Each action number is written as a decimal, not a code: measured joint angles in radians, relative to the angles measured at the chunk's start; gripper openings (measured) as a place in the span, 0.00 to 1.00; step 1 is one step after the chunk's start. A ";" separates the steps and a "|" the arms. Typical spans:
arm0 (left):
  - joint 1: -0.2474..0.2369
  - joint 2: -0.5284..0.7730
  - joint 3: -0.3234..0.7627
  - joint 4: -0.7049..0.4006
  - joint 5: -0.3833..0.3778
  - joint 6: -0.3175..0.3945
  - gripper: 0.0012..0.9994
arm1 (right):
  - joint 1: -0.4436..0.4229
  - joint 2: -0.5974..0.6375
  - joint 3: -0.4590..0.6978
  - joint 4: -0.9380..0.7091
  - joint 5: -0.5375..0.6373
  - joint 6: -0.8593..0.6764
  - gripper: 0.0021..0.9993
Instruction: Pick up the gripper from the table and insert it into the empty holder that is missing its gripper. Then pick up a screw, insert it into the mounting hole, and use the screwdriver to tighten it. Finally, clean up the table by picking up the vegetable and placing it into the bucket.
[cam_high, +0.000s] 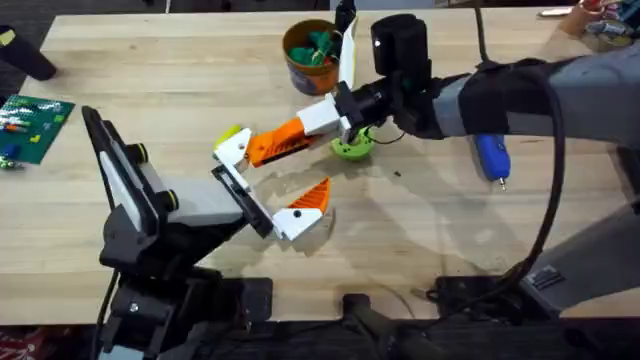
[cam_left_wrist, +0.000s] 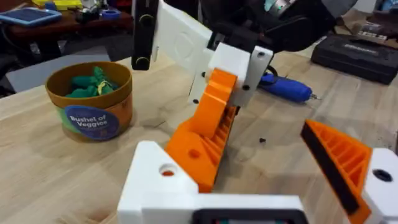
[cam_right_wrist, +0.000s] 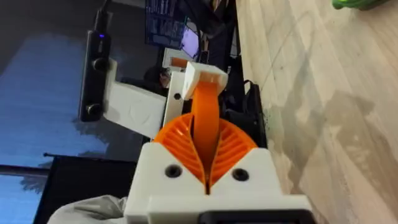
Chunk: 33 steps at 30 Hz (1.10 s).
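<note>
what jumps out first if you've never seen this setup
The right gripper at mid-table, shut on the orange gripper, holding it above the wood toward the left gripper, which is open. Behind them stands the bucket with green veggies; the blue screwdriver lies at the right.

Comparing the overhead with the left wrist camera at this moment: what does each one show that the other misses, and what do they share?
Overhead alone: a green circuit board at the left, and the green vegetable lying on the table beside the held part. Left wrist alone: the words "Bushel of Veggies" on the bucket, and a black case beyond the screwdriver. Both: the bucket with green pieces inside, the blue screwdriver, and the orange gripper, clamped by the right gripper.
</note>
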 joint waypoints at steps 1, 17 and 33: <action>0.000 0.000 0.000 0.000 0.001 0.000 0.99 | 0.001 0.000 0.000 0.000 0.000 0.000 0.01; 0.004 0.000 -0.001 -0.009 0.176 -0.003 0.99 | 0.035 0.014 0.000 -0.001 -0.022 0.014 0.01; 0.005 0.000 -0.001 -0.010 0.175 -0.008 0.99 | 0.037 0.014 0.000 0.000 -0.008 0.036 0.01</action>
